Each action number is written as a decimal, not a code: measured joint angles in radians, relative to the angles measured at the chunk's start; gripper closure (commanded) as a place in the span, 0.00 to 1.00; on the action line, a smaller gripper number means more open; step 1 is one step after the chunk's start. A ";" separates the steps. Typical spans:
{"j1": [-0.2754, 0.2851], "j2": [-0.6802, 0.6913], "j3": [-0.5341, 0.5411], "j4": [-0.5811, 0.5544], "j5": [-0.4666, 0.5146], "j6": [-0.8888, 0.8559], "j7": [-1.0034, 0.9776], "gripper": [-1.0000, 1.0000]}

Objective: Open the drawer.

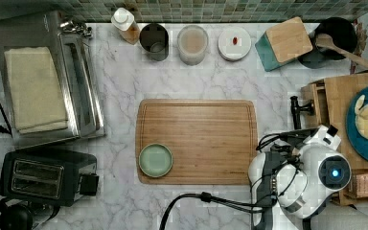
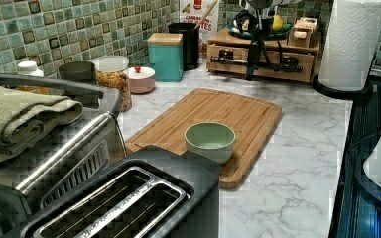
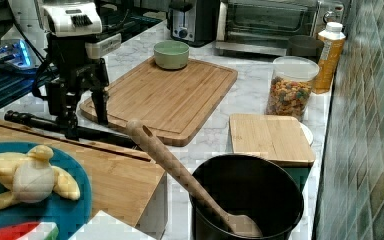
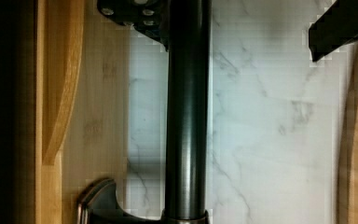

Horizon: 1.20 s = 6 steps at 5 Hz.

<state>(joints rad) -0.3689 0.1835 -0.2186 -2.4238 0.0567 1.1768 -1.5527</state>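
Black two-fingered claw (image 3: 86,128) under the white wrist, pointing down, spread wide and holding nothing. One finger (image 4: 135,14) on each side of the long black metal bar handle (image 3: 35,122). In the wrist view, one finger right against the bar and the other well apart from it, over bare marble. No squeeze on the bar.

Handle fixed by two dark mounts to the front of the wide shallow light-wood drawer (image 2: 268,75). Drawer sitting in the low wooden stand (image 1: 338,96) at the top view's right edge, handle facing the middle of the desk. Thin dark line between the drawer front and the stand top in the right view; shut or a little pulled out, cannot tell.

On top of the stand, a round blue plate (image 1: 364,148) with yellow banana pieces. Just beyond the stand, toward the tiled wall, a black round pot (image 3: 247,200) with a wooden spoon leaning in it, and beside it a small teal box with a bamboo lid (image 1: 285,43).

Near the claw, on the white marble desk (image 1: 120,86), a flat rectangular bamboo cutting board with an edge groove (image 1: 196,141). On its corner far from the drawer, a small pale green bowl (image 1: 155,160). Along the wall, a clear jar of coloured cereal (image 3: 290,92). At the top view's left, well apart, a black two-slot toaster (image 1: 48,177).
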 measured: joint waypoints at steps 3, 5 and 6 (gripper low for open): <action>0.044 -0.071 0.069 -0.070 0.068 -0.083 0.086 0.00; 0.129 -0.121 0.139 -0.146 0.070 -0.086 0.300 0.00; 0.172 -0.153 0.148 -0.186 0.089 -0.071 0.364 0.00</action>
<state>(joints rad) -0.1973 0.0305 -0.0705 -2.6094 0.1455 1.1055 -1.1885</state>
